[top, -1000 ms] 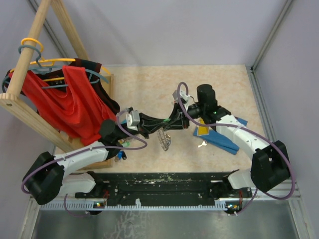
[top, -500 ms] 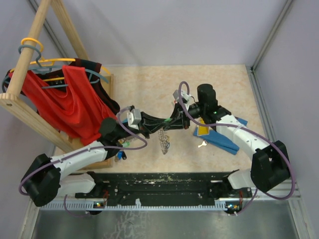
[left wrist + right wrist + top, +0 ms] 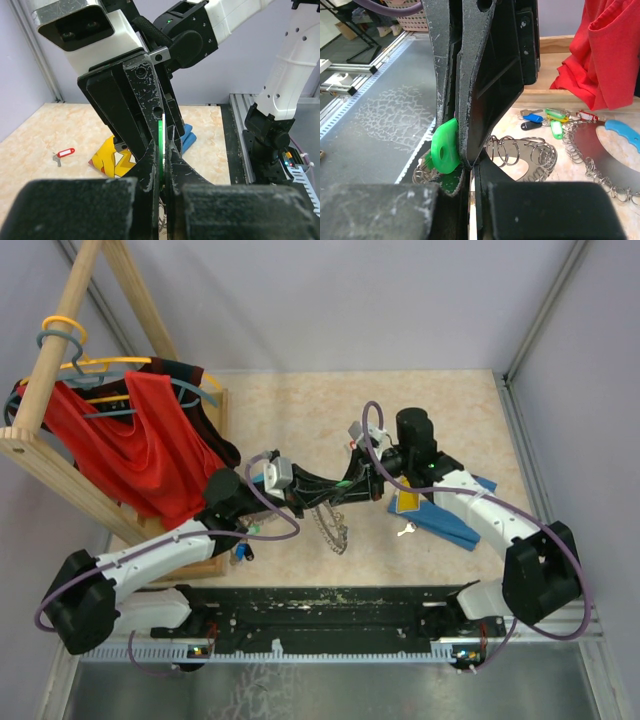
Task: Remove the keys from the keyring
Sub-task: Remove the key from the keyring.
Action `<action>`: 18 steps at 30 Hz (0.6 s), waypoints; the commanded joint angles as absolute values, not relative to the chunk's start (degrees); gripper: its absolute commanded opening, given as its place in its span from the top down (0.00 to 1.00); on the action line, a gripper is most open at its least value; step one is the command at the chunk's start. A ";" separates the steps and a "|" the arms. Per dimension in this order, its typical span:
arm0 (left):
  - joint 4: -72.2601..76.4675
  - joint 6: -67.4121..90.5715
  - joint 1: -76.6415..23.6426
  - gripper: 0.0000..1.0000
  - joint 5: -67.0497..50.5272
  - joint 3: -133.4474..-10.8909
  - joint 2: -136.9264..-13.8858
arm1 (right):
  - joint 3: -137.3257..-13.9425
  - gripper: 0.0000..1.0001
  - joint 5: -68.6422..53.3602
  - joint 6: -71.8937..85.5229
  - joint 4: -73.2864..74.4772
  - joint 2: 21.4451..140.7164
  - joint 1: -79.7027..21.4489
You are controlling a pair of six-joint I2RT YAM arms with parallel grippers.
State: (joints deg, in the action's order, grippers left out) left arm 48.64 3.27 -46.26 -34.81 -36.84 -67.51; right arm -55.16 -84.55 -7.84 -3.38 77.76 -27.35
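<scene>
Keyring (image 3: 332,525): hangs clear of the table (image 3: 300,410) mid-scene; right jaws, open a second ago, now clamp the same green key (image 3: 445,147) as the shut left jaws, so pulling it free looks next

Green key tag (image 3: 444,147) half hidden behind left pincer (image 3: 462,159), keyring (image 3: 522,152) partly behind it, lone key (image 3: 405,531) too small for detail.

The marbled table (image 3: 300,410) carries a wooden rack (image 3: 40,390), a folded blue cloth (image 3: 452,527) and seemingly a loose key (image 3: 405,531).
</scene>
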 commanded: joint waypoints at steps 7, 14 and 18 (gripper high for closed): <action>41.94 -5.77 -47.09 1.00 -34.65 -41.97 -64.69 | -56.78 1.00 -86.86 1.23 -8.03 80.33 -27.95; 35.87 -10.09 -48.04 1.00 -33.22 -43.90 -64.49 | -57.62 1.00 -88.29 7.94 -10.90 82.24 -28.17; 33.19 -12.71 -49.12 1.00 -32.30 -45.06 -65.00 | -57.92 1.00 -89.45 11.85 -12.74 83.56 -28.21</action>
State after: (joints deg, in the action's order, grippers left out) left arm 34.28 -8.49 -47.33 -33.43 -41.19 -65.45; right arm -55.24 -87.46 6.28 -9.17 82.11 -27.09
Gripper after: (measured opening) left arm 0.026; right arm 0.009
